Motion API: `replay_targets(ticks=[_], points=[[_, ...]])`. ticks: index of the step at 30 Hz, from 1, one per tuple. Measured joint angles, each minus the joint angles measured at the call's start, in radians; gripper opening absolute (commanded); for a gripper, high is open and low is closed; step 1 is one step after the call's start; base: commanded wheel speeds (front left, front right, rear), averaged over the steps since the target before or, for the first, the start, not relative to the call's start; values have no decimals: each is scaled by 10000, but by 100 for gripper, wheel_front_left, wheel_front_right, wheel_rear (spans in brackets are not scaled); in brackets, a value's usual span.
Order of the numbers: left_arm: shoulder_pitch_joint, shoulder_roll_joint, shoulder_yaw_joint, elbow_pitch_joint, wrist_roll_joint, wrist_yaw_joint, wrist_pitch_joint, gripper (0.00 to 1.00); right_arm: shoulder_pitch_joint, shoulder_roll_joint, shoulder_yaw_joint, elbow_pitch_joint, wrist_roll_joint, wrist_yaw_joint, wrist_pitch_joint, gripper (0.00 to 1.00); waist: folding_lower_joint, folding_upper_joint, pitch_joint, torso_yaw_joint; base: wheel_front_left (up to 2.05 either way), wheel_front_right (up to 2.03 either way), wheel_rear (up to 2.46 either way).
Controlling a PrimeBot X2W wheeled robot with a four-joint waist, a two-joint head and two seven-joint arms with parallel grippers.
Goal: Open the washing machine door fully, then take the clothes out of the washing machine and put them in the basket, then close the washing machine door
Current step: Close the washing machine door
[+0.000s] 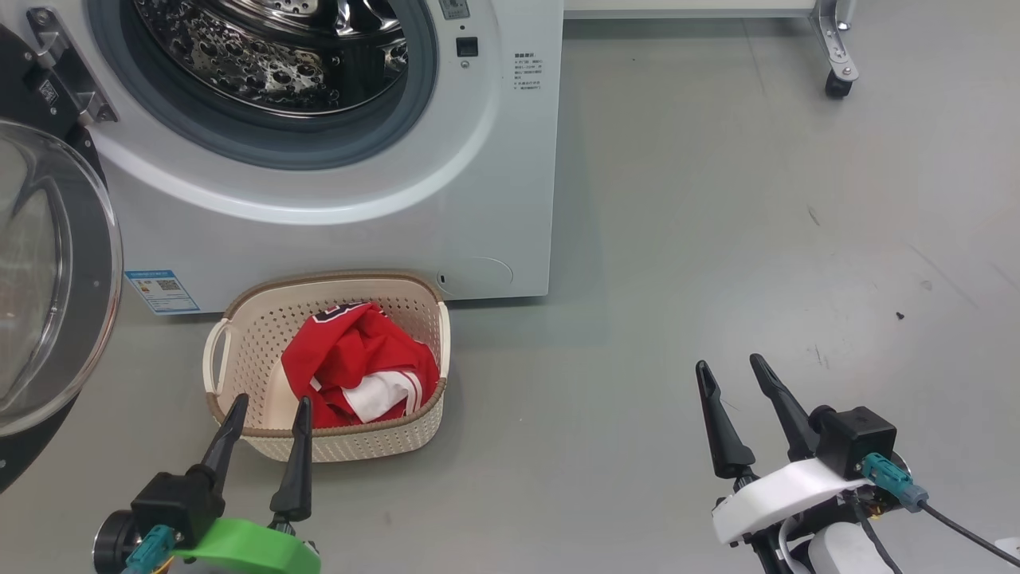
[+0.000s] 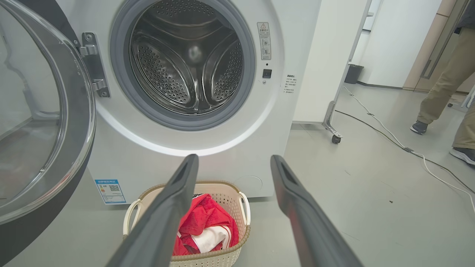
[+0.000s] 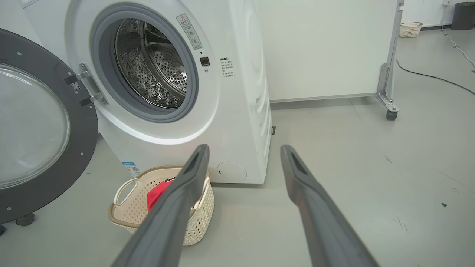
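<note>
The white washing machine stands ahead with its drum mouth bare; I see no fabric in the steel drum. Its round black-rimmed door hangs swung wide open on the left, also seen as the door in the right wrist view. On the floor before the machine sits the cream basket holding the red and white clothes. My left gripper is open and empty just in front of the basket's near rim. My right gripper is open and empty over bare floor, well right of the basket.
A white partition on castor feet stands right of the machine. A person's legs and shoes are at the far right in the left wrist view, and cables run across the floor there. A second basket sits far back.
</note>
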Motion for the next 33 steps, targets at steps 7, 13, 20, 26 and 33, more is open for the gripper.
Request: replay_targets(ticks=[7,13,20,26,33], points=[[0,0,2,-2,0,2,2,100,0,0,-12,0,0,0,0,100,0,0,17,-5,0,0,0],[0,0,4,-4,0,2,2,100,0,0,-10,0,0,0,0,100,0,0,30,-10,0,0,0],[0,0,4,-4,0,2,2,100,0,0,-6,0,2,0,0,100,0,0,42,-18,0,0,0],[0,0,4,-8,0,2,2,100,-1,2,-6,0,2,0,0,100,0,0,61,-31,0,0,0],[-2,-2,-161,-4,0,2,2,100,-1,-8,-148,-35,2,0,0,100,0,0,70,29,0,0,0]])
